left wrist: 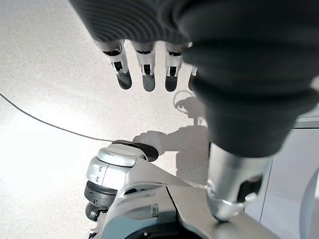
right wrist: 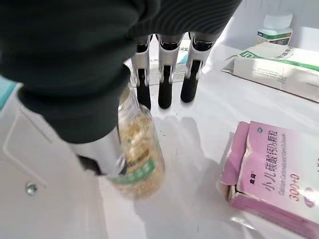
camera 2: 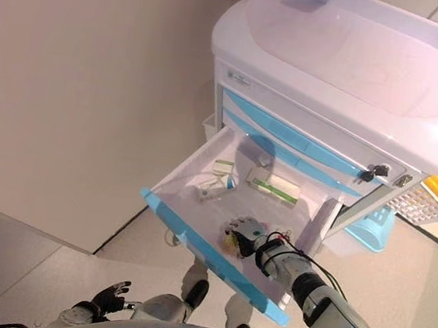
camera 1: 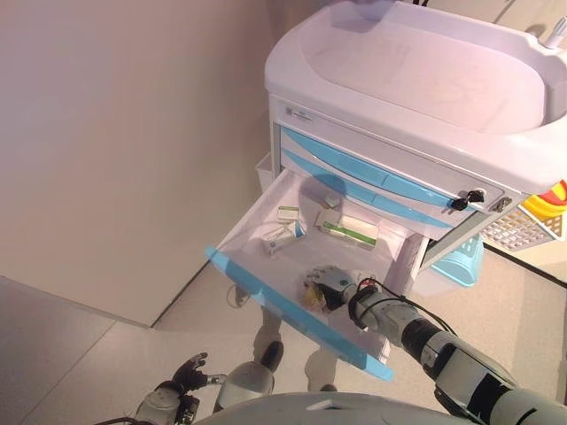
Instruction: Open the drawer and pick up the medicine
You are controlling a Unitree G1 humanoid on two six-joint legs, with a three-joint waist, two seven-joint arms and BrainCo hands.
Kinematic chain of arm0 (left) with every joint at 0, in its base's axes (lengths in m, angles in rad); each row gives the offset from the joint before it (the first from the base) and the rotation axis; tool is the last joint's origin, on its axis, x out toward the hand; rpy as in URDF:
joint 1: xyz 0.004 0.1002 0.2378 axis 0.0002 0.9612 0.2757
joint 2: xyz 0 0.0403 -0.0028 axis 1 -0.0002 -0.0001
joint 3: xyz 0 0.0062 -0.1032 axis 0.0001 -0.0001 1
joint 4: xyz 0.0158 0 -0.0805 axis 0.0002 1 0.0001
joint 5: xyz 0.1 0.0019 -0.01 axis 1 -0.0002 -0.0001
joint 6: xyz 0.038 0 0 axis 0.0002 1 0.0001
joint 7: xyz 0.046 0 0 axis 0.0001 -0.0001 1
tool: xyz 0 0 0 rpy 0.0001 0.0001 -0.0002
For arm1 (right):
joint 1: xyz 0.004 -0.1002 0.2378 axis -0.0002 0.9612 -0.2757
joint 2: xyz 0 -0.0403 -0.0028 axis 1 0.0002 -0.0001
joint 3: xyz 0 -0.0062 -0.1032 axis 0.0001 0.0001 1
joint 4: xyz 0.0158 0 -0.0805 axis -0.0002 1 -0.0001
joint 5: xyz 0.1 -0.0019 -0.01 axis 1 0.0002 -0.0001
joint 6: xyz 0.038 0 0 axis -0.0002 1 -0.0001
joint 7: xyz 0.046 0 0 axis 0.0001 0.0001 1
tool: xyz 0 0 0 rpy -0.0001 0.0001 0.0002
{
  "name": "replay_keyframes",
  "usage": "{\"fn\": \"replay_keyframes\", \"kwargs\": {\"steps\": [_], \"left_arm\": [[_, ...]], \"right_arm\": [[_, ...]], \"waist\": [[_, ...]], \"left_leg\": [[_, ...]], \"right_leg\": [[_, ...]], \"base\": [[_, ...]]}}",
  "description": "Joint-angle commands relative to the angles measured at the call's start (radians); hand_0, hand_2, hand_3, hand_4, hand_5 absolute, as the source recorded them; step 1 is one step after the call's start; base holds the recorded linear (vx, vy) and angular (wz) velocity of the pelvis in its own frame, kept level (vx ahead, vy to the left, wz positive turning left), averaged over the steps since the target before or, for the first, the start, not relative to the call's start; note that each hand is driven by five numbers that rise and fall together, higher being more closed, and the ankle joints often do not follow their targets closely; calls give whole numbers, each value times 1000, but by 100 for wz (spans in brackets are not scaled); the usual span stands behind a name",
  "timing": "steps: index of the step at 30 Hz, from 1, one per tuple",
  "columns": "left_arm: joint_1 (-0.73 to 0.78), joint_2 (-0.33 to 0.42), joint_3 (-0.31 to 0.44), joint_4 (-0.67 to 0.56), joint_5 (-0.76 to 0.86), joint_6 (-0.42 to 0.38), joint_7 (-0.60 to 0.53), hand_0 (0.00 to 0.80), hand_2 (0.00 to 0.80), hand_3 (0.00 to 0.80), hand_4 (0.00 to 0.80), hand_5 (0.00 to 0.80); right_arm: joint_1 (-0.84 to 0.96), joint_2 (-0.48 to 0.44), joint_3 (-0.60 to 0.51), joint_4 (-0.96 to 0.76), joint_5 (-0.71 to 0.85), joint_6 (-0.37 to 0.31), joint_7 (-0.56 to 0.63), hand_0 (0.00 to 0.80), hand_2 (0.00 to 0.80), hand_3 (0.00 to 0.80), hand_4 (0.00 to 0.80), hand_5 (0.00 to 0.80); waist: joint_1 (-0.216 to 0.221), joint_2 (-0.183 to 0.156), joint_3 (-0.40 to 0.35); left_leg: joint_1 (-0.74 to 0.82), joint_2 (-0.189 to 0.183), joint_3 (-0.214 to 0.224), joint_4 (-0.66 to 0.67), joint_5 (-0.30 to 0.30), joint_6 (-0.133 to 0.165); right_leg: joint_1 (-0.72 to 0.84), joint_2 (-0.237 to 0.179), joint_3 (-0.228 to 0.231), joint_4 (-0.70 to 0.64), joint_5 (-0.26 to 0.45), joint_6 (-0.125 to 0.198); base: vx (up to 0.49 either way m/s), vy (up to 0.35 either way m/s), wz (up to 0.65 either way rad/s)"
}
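Note:
The cart's lower drawer (camera 1: 252, 226) stands pulled out, its blue front (camera 1: 292, 312) toward me. My right hand (camera 1: 332, 283) reaches into the near part of the drawer, fingers (right wrist: 164, 89) straight. A clear bottle of yellow capsules (right wrist: 139, 154) lies on the drawer floor between the thumb and the fingers, close against the thumb. A pink medicine box (right wrist: 274, 174) lies beside the hand. Farther back lie a long white-and-green box (camera 1: 350, 232) and small white boxes (camera 1: 280, 239). My left hand (camera 1: 190, 372) hangs low by my side, fingers (left wrist: 144, 69) relaxed over the floor.
The white medical cart (camera 1: 416, 80) has a tray top and shut blue drawers above the open one. A white wire basket (camera 1: 518, 228) with a yellow item (camera 1: 549, 199) hangs on its right side, above a light blue bin (camera 1: 461, 261). A beige wall stands left.

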Motion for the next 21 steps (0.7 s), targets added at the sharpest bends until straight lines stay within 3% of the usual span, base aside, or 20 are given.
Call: {"fn": "replay_keyframes", "kwargs": {"steps": [1, 21], "left_arm": [[-20, -6, -57, 44, 44, -25, -4, 0, 0, 0, 0, 0], [-24, -9, -46, 39, 43, -20, 3, 0, 0, 0, 0, 0]], "right_arm": [[-19, 23, 5, -43, 3, -5, -34, 800, 800, 800, 800, 800], [-26, -6, 2, -137, 29, -6, 10, 800, 800, 800, 800, 800]], "waist": [[16, -20, 18], [4, -31, 20]], "left_leg": [[27, -45, 8, 19, -108, 25], [27, -42, 23, 16, -111, 26]], "right_leg": [[-18, -56, 27, 79, -17, 53], [-22, -55, 40, 76, -11, 57]], "base": [[0, 0, 0], [0, 0, 0]]}}
